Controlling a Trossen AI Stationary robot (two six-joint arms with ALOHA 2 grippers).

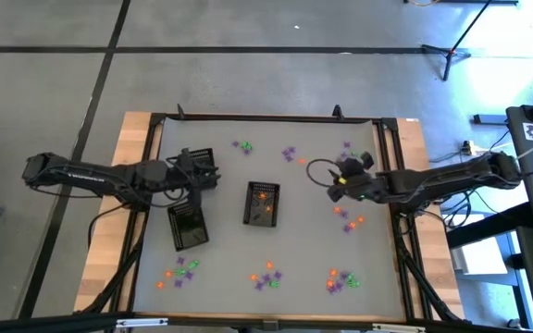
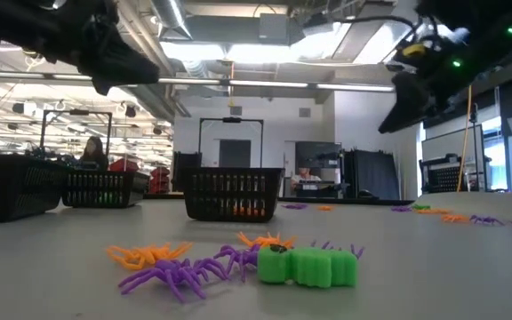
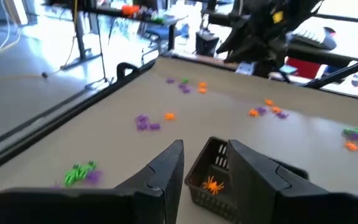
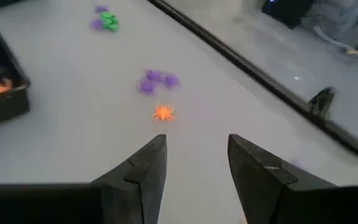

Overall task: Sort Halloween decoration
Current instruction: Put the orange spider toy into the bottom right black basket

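Here the Halloween decoration (image 1: 265,276) lies scattered over the grey tabletop (image 1: 220,254) in small groups of orange, purple and green: several groups near the 6 o'clock edge in the high view, more near 12 o'clock and at 3 o'clock. Some orange pieces already lie in the middle black tray (image 1: 263,203).

The right gripper (image 4: 194,163) hangs at about 2 o'clock from that tray, jaws apart and empty, with an orange spider (image 4: 163,112) on the tabletop just ahead of it and a few purple pieces (image 4: 156,81) a little farther. The left gripper (image 3: 204,168) hangs at 9 o'clock, near two other trays (image 1: 190,225), jaws also apart and holding nothing.

Several things could go wrong. The spider is thin and flat, so the jaws may close above it or push it aside. The purple pieces are near, so a careless grasp could take the wrong colour too. If a piece is released from too high, it could probably bounce out of the tray. Both arms reach toward the middle, so they could meet there.
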